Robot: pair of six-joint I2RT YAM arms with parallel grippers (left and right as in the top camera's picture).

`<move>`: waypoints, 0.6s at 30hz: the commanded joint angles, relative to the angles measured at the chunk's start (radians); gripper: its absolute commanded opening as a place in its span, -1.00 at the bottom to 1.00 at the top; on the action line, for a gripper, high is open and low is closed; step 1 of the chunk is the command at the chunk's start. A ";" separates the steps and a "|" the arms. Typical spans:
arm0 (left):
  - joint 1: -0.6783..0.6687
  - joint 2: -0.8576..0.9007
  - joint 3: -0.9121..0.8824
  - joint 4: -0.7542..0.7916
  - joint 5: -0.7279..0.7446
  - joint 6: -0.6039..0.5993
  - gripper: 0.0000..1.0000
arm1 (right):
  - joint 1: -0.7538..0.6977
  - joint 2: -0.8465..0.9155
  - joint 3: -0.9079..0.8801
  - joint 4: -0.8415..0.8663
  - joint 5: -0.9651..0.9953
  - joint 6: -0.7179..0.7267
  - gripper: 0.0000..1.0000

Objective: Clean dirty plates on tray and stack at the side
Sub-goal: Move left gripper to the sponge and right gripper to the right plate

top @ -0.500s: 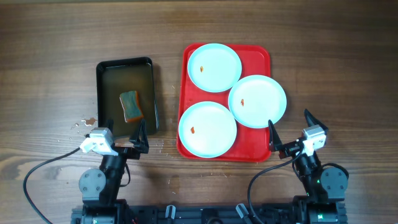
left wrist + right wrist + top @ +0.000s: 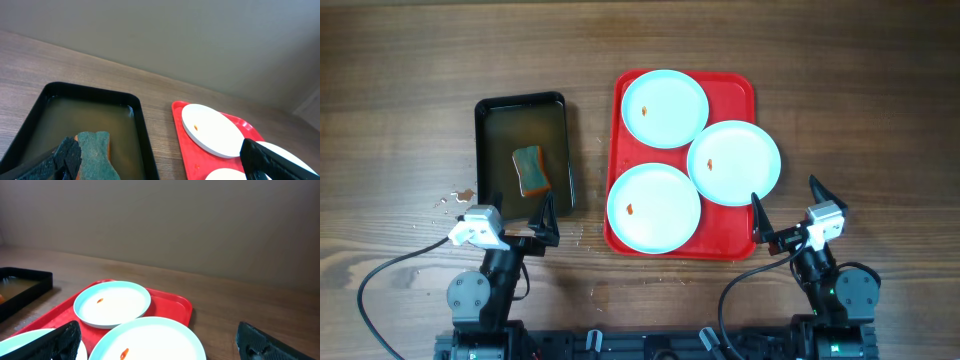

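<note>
Three pale blue plates lie on the red tray (image 2: 740,85): a far plate (image 2: 664,107), a right plate (image 2: 734,162) and a near plate (image 2: 653,207). Each has a small orange stain. The right plate overlaps the other two. My left gripper (image 2: 525,218) is open and empty at the near end of the black water tray (image 2: 480,150). My right gripper (image 2: 785,213) is open and empty by the red tray's near right corner. The left wrist view shows the far plate (image 2: 212,129). The right wrist view shows the far plate (image 2: 112,303) and the right plate (image 2: 150,340).
A green and orange sponge (image 2: 530,169) lies in the black tray's murky water; it also shows in the left wrist view (image 2: 95,152). Water drops (image 2: 455,198) wet the wood left of the black tray. Bare wooden table (image 2: 860,120) lies right of the red tray.
</note>
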 commanded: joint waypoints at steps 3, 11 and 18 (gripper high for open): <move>-0.004 -0.005 -0.002 -0.007 0.008 0.005 1.00 | -0.004 0.003 -0.001 0.002 0.003 0.008 0.99; -0.004 -0.005 -0.002 -0.007 0.008 0.005 1.00 | -0.004 0.003 -0.001 0.002 0.003 0.008 0.99; -0.005 -0.002 -0.002 -0.005 0.043 -0.020 1.00 | -0.004 0.003 -0.001 0.003 -0.038 0.106 0.99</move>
